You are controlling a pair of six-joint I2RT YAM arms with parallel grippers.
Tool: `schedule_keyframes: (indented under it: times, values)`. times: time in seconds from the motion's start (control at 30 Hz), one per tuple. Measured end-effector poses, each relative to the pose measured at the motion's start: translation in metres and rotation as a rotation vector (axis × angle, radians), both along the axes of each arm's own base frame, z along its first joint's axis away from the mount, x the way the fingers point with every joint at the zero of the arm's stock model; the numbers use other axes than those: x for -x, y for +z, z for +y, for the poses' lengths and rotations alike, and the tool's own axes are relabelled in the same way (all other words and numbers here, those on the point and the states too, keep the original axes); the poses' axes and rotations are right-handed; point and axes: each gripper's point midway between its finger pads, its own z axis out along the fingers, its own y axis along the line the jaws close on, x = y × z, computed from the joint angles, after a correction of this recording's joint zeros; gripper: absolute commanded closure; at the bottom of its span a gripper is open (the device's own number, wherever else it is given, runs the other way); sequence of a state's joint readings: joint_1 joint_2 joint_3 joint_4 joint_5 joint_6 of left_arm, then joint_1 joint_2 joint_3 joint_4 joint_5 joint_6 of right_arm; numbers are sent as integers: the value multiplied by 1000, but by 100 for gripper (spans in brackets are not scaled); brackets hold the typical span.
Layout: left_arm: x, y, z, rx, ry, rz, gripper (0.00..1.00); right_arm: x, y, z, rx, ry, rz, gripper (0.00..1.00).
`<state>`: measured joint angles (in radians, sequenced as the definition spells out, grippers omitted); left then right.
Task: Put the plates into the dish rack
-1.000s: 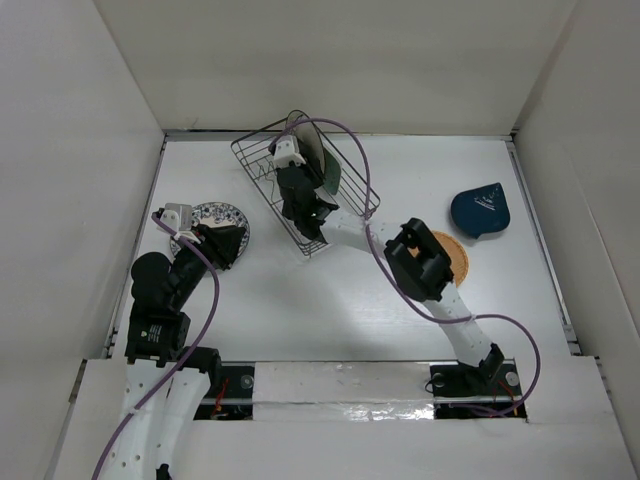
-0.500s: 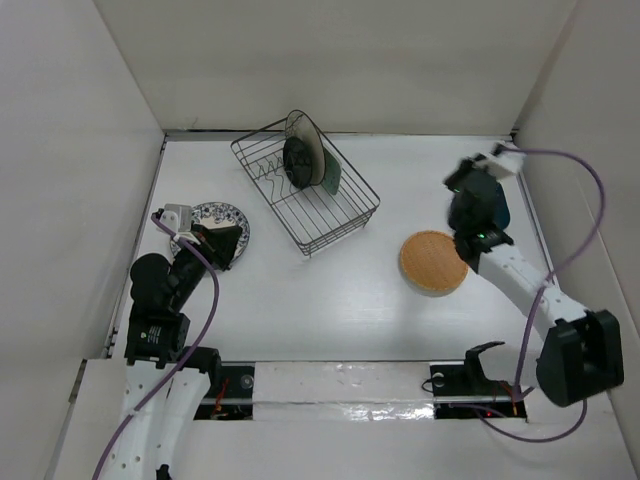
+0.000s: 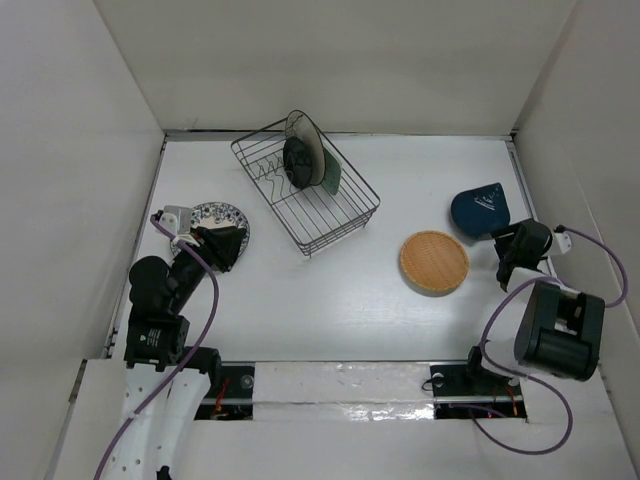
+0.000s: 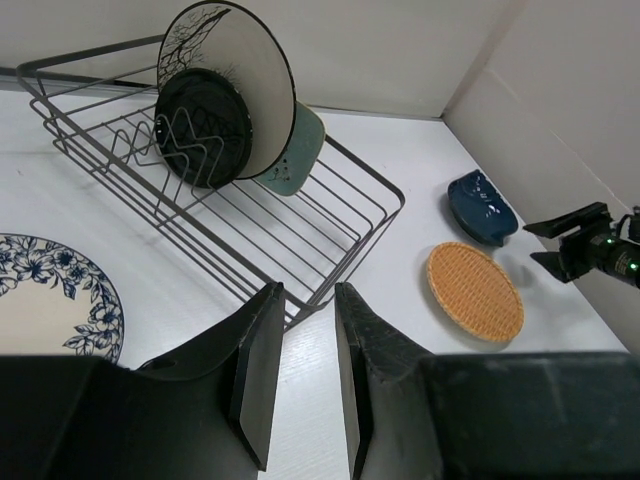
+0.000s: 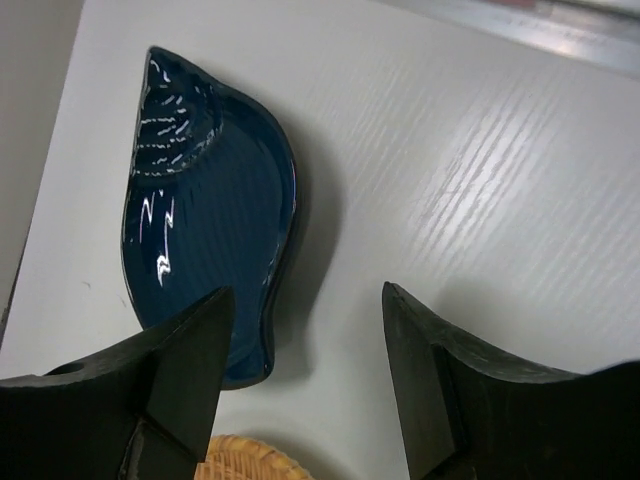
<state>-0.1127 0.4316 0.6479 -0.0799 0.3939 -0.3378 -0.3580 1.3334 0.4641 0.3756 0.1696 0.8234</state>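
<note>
Lying flat on the white table (image 3: 330,300), the dark blue plate (image 5: 205,220) is seen just ahead of the right gripper (image 5: 305,300). Its jaws are spread wide with nothing between them. One finger overlaps the plate's near edge in the wrist view; whether they touch cannot be told. The tan-orange plate (image 3: 434,262) is set beside it, nearer the middle.

The left gripper (image 4: 307,292) is held over the blue-and-white plate (image 4: 50,300) at the table's left side, its jaws a narrow gap apart and empty.

The dish rack (image 3: 345,215) is placed at an angle towards the far wall. Three plates are stood on edge at its far end: the black plate (image 4: 200,125) in front, the cream plate (image 4: 245,90) behind it, and the pale green plate (image 4: 300,150) last. The table is enclosed by plain white walls.
</note>
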Motion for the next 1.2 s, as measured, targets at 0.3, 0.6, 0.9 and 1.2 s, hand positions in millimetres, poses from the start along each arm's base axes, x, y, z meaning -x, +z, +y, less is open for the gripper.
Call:
schedule_keyframes:
  times: [0.3,0.6,0.9,1.2]
  values:
    - [1,0,-1,0,-6,0,75,-50,-35,-1,-229,78,-12,46]
    - [0,-1,-1,-1,-5,5,75,-71,-47,3,-364,88,-55,100]
    - [-2,-3,-1,-2,-6,14,76,-46,4,23,-177,59,-60,100]
    - [-3,-4,-1,-2,-5,17,76,-82,274,206,431,438,-399,100]
